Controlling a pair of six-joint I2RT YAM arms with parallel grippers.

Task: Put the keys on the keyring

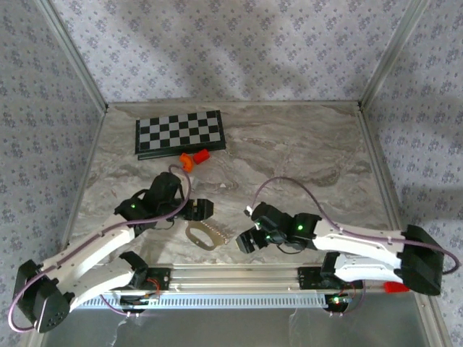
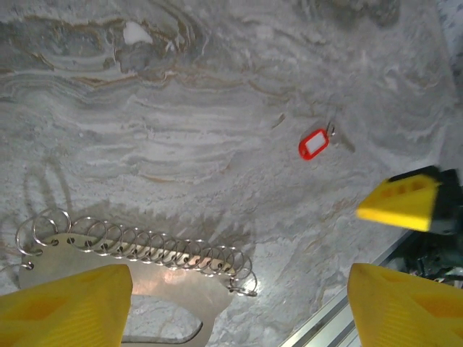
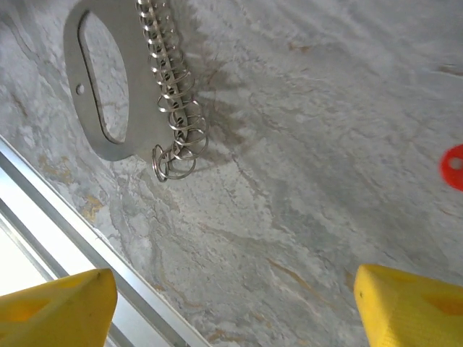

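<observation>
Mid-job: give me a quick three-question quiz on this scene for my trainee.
1. True or false: the red tag lies on the metal plate.
2. The row of wire rings sits along: A) the checkerboard, B) the metal plate, C) the red tag.
3. Fill in: the left hand and the right hand each hold ____.
Key: 1 false, it lies on the table, apart from the plate. 2 B. 3 nothing; both are open.
</observation>
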